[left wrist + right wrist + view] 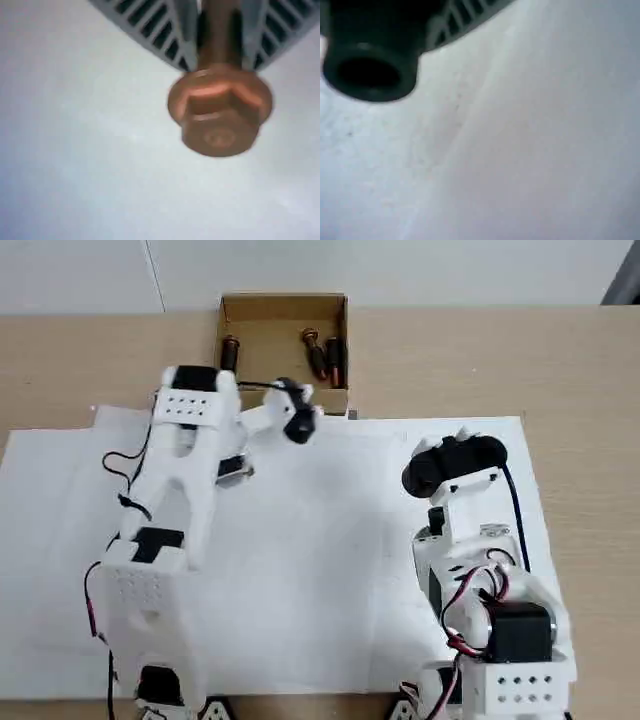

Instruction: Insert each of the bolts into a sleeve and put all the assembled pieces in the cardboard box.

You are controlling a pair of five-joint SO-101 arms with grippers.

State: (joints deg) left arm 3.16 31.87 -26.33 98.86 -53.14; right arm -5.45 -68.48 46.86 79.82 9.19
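- Left pincer (220, 35) is clenched on a copper bolt (220, 112), gripping the shank. The hex head pokes out free past the ribbed fingers (145, 25).
- Right pincer (462, 448) looks clamped on a black sleeve (370, 70). The bore faces outward with nothing in it.
- Left arm sits over the far edge of the white sheet (330, 590), just near-side of the cardboard box (283, 302). Right arm is over the right part of the sheet, well apart from it.
- Done: three assembled pieces (229, 350) lie in the box at the far side of the worktop (580, 370), one by its left wall and two close together toward its right.
- Not done: this bolt and sleeve aren't mated yet. My read is the pair is ready for insertion.
- To do: bring the two pincers together, seat the bolt in the bore, then drop the piece in the box.
- Can't tell whether more parts are waiting elsewhere.
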